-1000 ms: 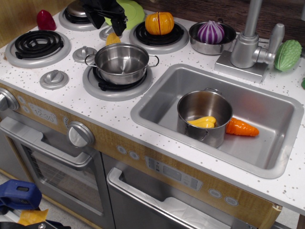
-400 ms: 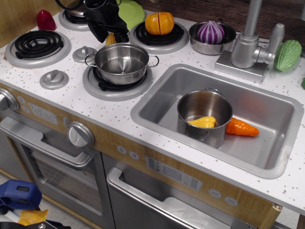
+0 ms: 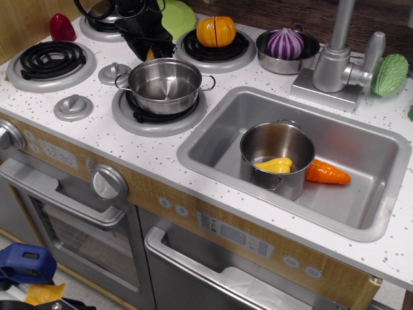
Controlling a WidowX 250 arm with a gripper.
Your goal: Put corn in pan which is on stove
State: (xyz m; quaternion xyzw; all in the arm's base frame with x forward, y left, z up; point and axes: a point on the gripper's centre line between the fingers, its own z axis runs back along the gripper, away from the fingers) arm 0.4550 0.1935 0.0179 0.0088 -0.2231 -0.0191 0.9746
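The corn (image 3: 150, 56) lies on the white speckled stove (image 3: 90, 134) just behind the pan; only a small yellow sliver of it shows under my gripper. The pan (image 3: 165, 85) is a shallow steel pot with wire loop handles, standing empty on the front right burner. My black gripper (image 3: 149, 49) is lowered over the corn, with its fingers on either side of it and still apart.
An orange pumpkin (image 3: 216, 31) sits on the back right burner, with a green plate (image 3: 179, 15) beside it. A bowl holds a purple onion (image 3: 285, 43). In the sink (image 3: 213, 132), a taller pot (image 3: 258, 145) holds a smooth yellow toy (image 3: 274, 166), next to a carrot (image 3: 328, 173).
My gripper has come down from above the back of the stove onto the corn, which it now mostly covers. The pan and the other toys have not moved.
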